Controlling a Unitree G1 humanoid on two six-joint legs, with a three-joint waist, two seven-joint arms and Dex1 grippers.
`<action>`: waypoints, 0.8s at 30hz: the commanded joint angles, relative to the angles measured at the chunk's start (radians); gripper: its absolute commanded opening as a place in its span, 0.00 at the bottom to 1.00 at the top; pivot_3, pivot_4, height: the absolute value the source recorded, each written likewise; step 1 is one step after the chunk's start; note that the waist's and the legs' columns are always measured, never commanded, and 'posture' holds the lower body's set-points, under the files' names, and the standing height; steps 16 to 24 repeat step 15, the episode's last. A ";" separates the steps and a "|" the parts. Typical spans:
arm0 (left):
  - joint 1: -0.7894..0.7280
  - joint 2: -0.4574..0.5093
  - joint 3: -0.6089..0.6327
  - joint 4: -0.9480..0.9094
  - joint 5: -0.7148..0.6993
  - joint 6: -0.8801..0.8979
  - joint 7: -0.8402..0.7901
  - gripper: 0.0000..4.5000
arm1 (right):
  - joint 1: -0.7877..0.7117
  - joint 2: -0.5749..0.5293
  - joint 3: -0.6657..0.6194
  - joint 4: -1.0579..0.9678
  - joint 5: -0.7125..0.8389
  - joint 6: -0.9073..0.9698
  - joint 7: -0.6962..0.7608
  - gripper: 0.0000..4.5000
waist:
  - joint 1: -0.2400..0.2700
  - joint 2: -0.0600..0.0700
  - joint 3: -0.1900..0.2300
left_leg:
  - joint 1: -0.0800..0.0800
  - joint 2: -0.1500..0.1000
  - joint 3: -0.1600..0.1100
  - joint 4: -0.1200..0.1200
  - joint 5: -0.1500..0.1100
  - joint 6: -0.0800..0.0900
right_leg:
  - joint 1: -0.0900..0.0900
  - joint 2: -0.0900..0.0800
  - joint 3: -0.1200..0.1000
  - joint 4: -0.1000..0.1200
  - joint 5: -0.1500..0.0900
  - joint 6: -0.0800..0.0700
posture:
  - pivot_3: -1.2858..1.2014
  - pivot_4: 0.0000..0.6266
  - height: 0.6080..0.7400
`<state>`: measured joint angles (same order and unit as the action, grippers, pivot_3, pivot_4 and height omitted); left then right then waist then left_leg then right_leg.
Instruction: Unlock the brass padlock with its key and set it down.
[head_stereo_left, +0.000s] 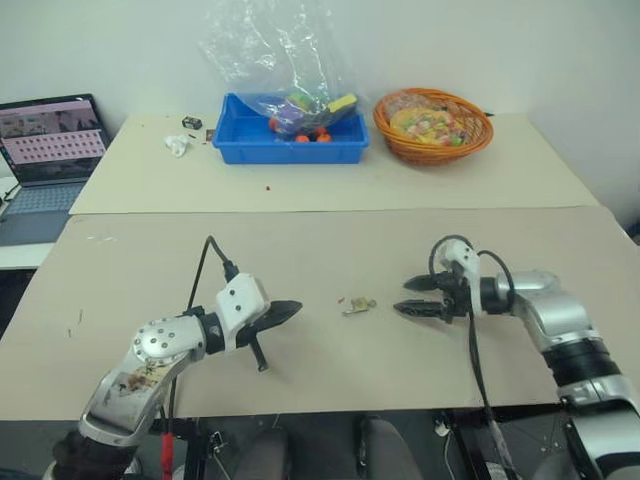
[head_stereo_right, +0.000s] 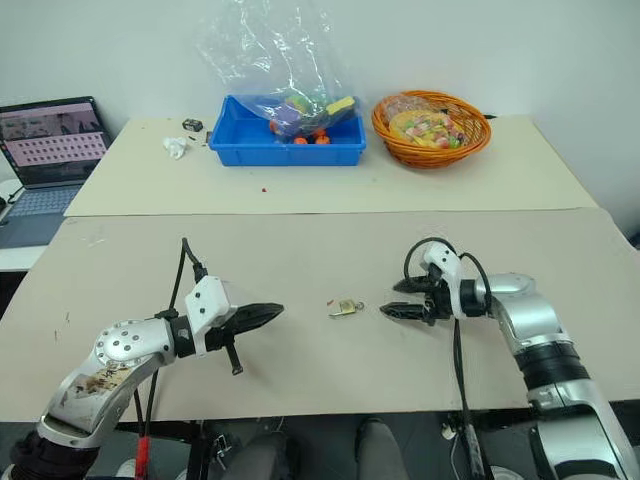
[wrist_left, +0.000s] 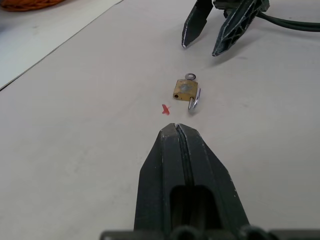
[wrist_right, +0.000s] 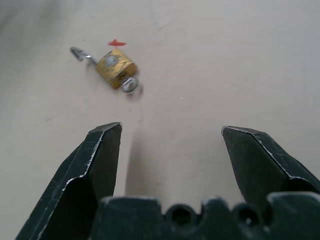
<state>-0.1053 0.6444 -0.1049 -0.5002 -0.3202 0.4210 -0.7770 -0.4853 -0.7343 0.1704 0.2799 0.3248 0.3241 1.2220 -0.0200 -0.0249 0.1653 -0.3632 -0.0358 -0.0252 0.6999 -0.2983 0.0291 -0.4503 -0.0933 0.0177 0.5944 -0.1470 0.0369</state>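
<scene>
The brass padlock (head_stereo_left: 360, 305) lies flat on the tan table between my two grippers, its thin silvery shackle (wrist_left: 195, 100) swung out from the yellow body (wrist_right: 115, 67). A small round silvery key head (wrist_left: 190, 76) sticks out of the body's other end. My left gripper (head_stereo_left: 293, 307) hovers left of the padlock, shut with nothing in it and pointing at it. My right gripper (head_stereo_left: 404, 297) hangs to the padlock's right, open and empty, its fingertips (wrist_right: 111, 131) a short way from the lock.
A small red speck (wrist_left: 165, 109) lies just beside the padlock. On the far table stand a blue bin (head_stereo_left: 290, 135) with toys and a plastic bag, an orange basket (head_stereo_left: 433, 125), and small bits (head_stereo_left: 178, 145). A laptop (head_stereo_left: 45, 150) sits at far left.
</scene>
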 joint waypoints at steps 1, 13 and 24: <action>-0.027 0.001 0.001 -0.026 -0.016 0.015 -0.008 0.00 | 0.014 -0.023 -0.018 -0.064 -0.024 -0.043 0.021 0.85 | 0.002 0.000 0.000 | 0.000 0.000 0.000 0.000 0.000 0.000 | 0.000 0.000 0.000 0.000 0.000 0.000 | 0.52 0.24 0.91; -0.088 -0.015 -0.004 -0.019 -0.021 0.032 -0.025 0.00 | 0.041 -0.028 -0.044 -0.100 -0.035 -0.041 0.024 0.85 | 0.007 0.000 0.000 | 0.001 0.000 0.000 0.000 0.000 0.000 | 0.001 0.000 0.000 0.000 0.000 0.000 | 0.52 0.24 0.91; -0.099 -0.024 -0.006 -0.019 -0.022 0.030 -0.026 0.00 | 0.043 -0.031 -0.048 -0.104 -0.035 -0.043 0.022 0.85 | 0.007 0.000 0.000 | 0.001 0.000 0.000 0.000 0.000 0.000 | 0.002 0.000 0.000 0.000 0.000 0.000 | 0.52 0.24 0.91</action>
